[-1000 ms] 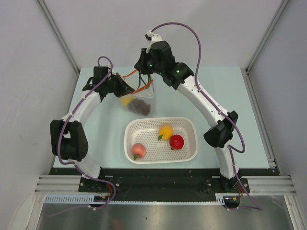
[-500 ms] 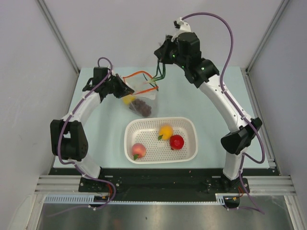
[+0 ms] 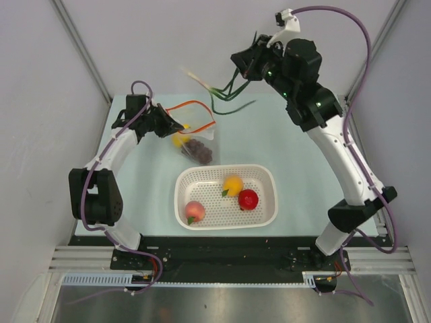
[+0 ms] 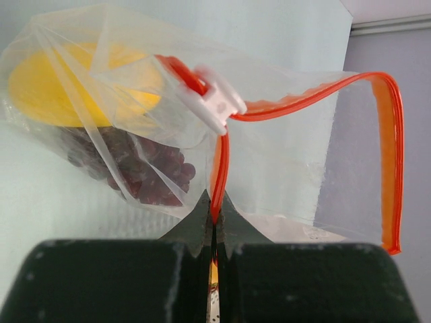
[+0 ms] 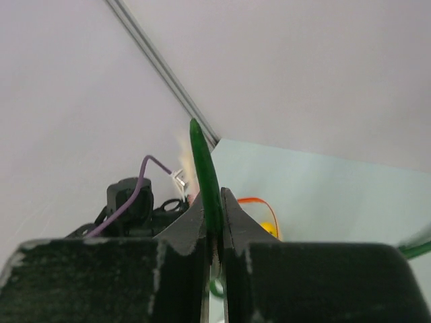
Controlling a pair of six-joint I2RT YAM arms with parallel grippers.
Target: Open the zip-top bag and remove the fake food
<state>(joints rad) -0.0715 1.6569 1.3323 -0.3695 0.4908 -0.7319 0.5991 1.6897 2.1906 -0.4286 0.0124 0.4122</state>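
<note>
The zip-top bag (image 3: 200, 139) lies at the back left of the table, its red-orange mouth (image 4: 387, 161) gaping open. My left gripper (image 3: 176, 125) (image 4: 215, 214) is shut on the zip strip beside the white slider (image 4: 215, 101). Inside the bag are a yellow piece (image 4: 60, 91) and dark grapes (image 4: 145, 171). My right gripper (image 3: 244, 69) (image 5: 215, 214) is raised high at the back, shut on the green onion stalks (image 3: 225, 101) (image 5: 205, 168), which hang clear of the bag.
A white perforated basket (image 3: 269, 177) stands in front of the bag and holds an orange fruit (image 3: 232, 184), a red round fruit (image 3: 248, 198) and a pink peach (image 3: 195, 210). Grey walls enclose the table on three sides.
The right arm has risen and swung back to the right, drawing the green onion stalks out of the bag's mouth. The left gripper has kept its hold on the strip.
</note>
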